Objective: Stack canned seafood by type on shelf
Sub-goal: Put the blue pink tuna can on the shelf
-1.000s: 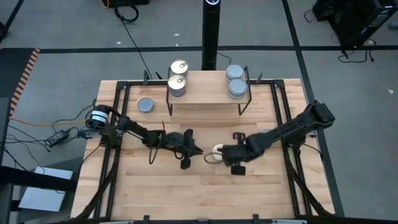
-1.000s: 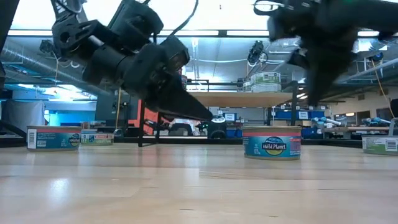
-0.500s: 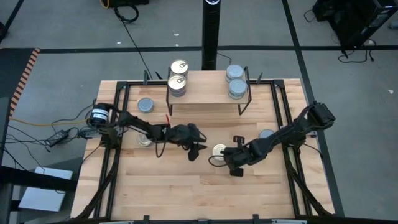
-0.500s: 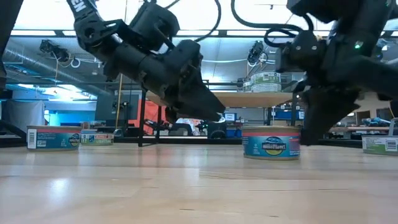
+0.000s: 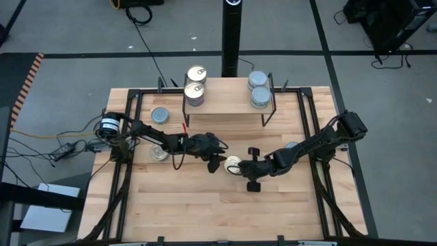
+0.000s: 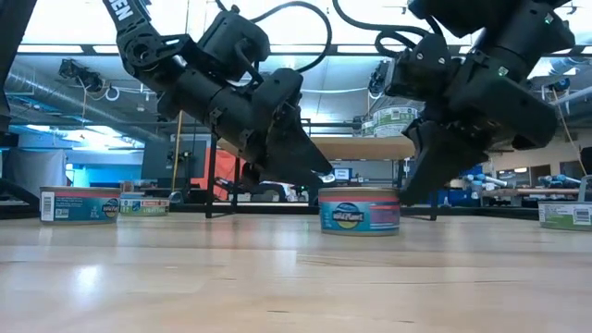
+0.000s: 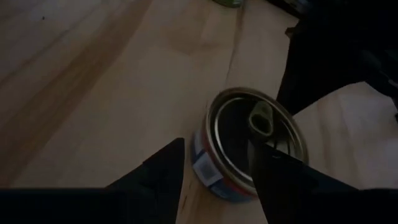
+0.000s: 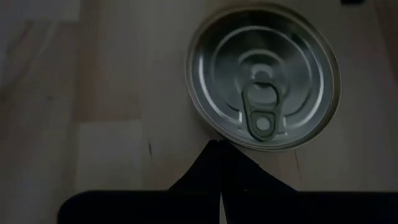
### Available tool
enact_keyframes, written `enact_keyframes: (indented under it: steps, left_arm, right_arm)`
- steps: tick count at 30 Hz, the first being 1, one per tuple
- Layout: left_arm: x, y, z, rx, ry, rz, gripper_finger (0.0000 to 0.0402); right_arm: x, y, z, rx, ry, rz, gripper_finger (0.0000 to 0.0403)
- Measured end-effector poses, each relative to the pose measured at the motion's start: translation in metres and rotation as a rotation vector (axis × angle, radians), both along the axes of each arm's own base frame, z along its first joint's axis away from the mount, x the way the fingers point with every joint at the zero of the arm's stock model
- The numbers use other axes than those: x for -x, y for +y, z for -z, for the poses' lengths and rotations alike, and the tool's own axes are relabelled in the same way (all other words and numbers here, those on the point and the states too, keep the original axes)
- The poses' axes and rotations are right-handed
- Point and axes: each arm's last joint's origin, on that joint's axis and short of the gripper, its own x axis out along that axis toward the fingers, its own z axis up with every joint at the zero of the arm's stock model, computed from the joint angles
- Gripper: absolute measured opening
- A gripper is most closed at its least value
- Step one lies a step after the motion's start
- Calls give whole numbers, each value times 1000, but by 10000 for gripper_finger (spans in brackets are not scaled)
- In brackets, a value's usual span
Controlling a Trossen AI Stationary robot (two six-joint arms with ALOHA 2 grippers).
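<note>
Wooden slats form the bench (image 5: 205, 205), set on a grey floor; beyond it the low view shows a workshop with bright ceiling lights. On the shelf (image 5: 225, 102), gold-topped tins (image 5: 195, 89) are stacked on the left and blue-grey tins (image 5: 259, 92) on the right. A pull-tab tin (image 5: 233, 165) sits mid-bench, between the left pincer (image 5: 217, 164), part open just short of it, and the right pincer (image 5: 247, 167), closed just beside it, holding nothing.
</note>
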Motion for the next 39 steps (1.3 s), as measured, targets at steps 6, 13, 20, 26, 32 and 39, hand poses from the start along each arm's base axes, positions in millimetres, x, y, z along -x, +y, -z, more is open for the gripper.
enact_keyframes:
  steps: [6,13,20,26,32,39]
  left_arm:
    - [0,1,1,-10,8,-17,182]
    - [4,1,6,-25,74,-21,169]
    - [3,0,10,-22,80,10,145]
    - [2,0,14,-20,93,12,109]
    - [2,-1,14,-23,89,21,53]
    - [9,-1,28,-22,197,30,6]
  right_arm:
    - [-4,0,-3,4,-48,-27,6]
    - [-6,1,-4,4,-63,-34,6]
    - [-6,-1,-4,5,-62,-36,6]
    - [-6,-2,-4,6,-62,-33,6]
    - [-6,-1,-4,9,-60,-33,7]
    - [-10,11,-18,15,-23,-58,7]
